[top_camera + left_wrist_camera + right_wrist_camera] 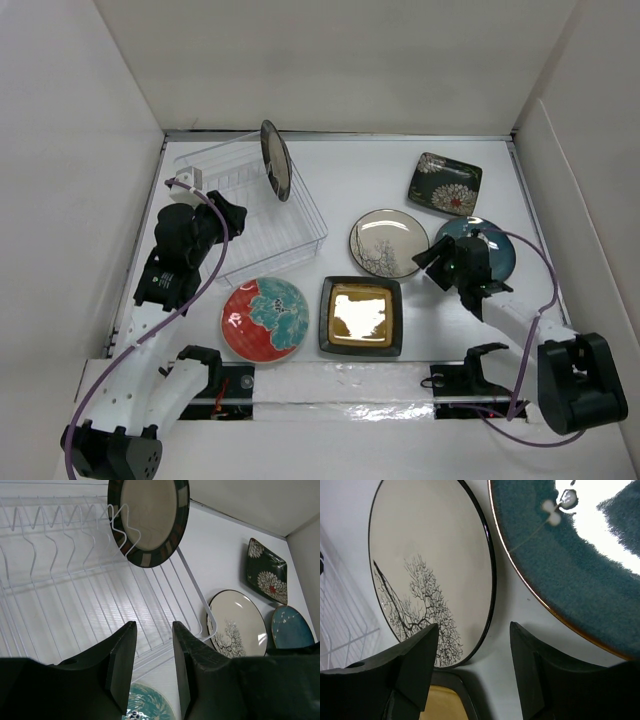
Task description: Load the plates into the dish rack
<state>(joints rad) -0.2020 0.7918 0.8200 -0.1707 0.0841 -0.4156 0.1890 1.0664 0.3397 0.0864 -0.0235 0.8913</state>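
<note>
Only one plate is loaded so far: the dark-rimmed cream plate [276, 160] stands on edge at the far right corner of the dish rack [250, 215]. In the left wrist view it appears to sit against one of the wire prongs, though the contact is hard to make out. The other five plates lie flat on the table outside the rack. The red plate with teal flowers [264, 318] lies just beside the rack's near side. The square black-gold plate [361, 316] lies off the rack's near right corner. The cream plate with the branch pattern [388, 243] lies just to the right of the rack. The teal plate [500, 255] lies farther right of the rack, past the branch plate. The square dark floral plate [445, 184] lies well to the right of the rack, level with its far half.

The left gripper [152, 670] hangs over the rack's near left part. Its fingers are parted by a narrow gap, with nothing between them. The right gripper [475, 665] is well to the right of the rack, low over the strip of table between the branch plate and the teal plate. Its fingers are spread wider and it is empty too.
</note>
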